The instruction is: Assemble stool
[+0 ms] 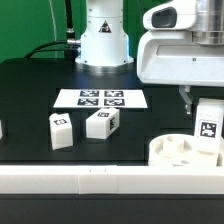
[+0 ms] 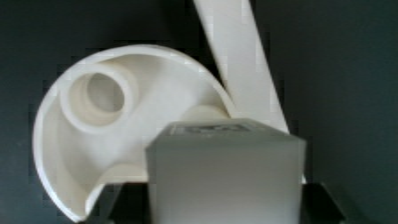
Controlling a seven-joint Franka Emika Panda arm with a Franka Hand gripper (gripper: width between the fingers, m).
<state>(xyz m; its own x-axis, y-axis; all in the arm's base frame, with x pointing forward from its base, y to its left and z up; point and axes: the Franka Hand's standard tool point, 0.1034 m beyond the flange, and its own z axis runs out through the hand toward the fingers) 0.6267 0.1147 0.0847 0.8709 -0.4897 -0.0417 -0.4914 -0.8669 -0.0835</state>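
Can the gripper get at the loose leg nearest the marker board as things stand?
Probably not yet: the gripper is shut on a different leg over the seat, so its jaws are full. Nothing stands over the loose leg itself.

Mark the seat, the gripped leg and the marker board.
seat (image 1: 166, 150): exterior view, on its rim.
gripped leg (image 1: 207, 127): exterior view, on its tagged face.
marker board (image 1: 66, 99): exterior view, on its bare margin at the exterior view's left.
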